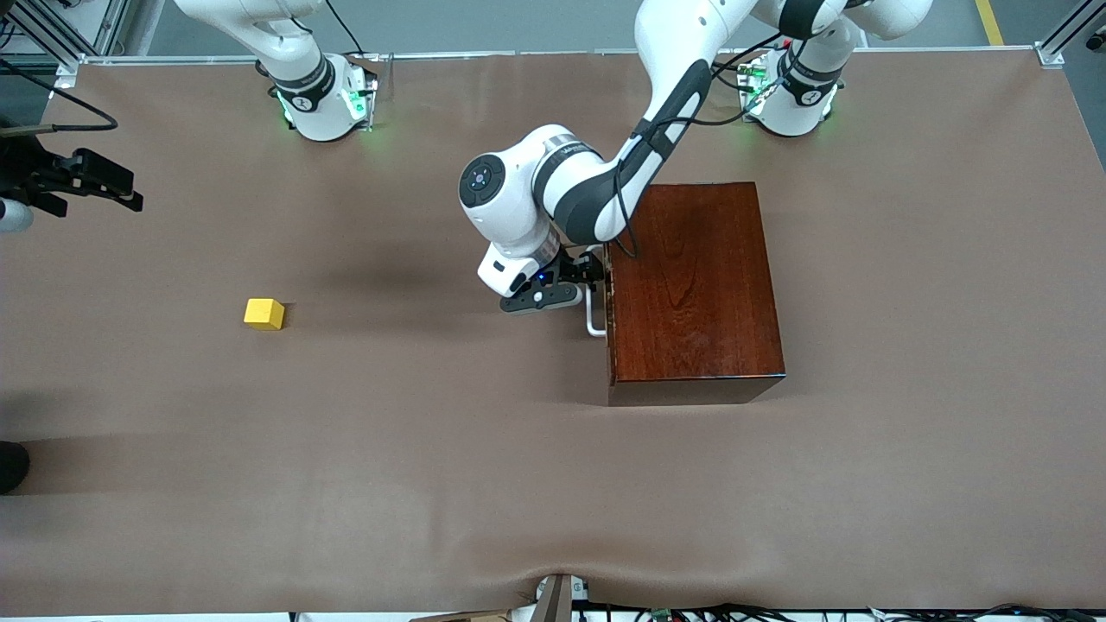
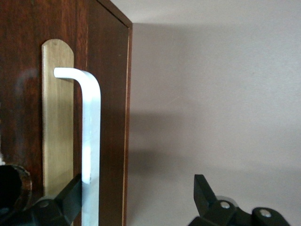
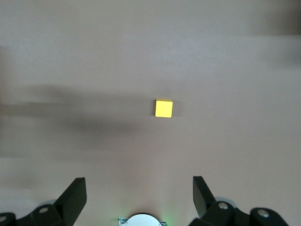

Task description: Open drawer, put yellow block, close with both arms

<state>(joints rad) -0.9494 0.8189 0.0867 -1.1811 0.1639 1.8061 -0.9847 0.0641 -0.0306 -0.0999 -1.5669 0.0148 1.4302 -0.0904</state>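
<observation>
The dark reddish-brown wooden box [image 1: 696, 285] stands on the table with its drawer shut. The drawer's white handle [image 1: 594, 316] faces the right arm's end of the table and shows as a bar in the left wrist view [image 2: 91, 136]. My left gripper [image 1: 596, 273] is open at the handle, and the bar lies between its jaws close to one finger [image 2: 70, 194]. The yellow block [image 1: 263, 313] lies alone on the table toward the right arm's end, and it also shows in the right wrist view [image 3: 163, 108]. My right gripper [image 1: 111, 185] is open and empty, high over that end of the table.
The brown table cover [image 1: 484, 466] stretches all round the box and the block. The arms' green-lit bases [image 1: 327, 102] stand along the edge farthest from the front camera. A light-wood plate [image 2: 57, 117] lies under the handle on the drawer front.
</observation>
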